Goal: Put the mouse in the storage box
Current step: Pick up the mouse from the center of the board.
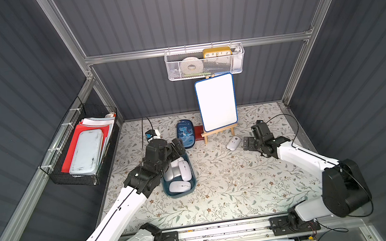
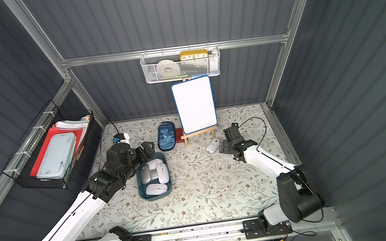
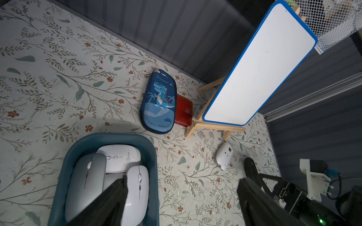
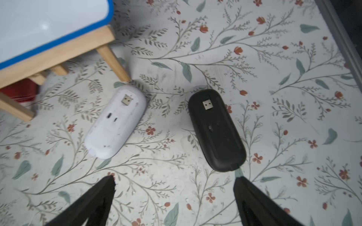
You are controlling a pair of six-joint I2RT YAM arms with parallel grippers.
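Black left end effector (image 3: 184,182), right end effector (image 4: 174,179) — both spread wide, empty

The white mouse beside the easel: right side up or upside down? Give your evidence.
Upside down: the white mouse shows its flat underside, with a USB receiver slotted in, no wheel.

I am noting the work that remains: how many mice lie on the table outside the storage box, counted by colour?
white mouse: 1
black mouse: 1
Total: 2
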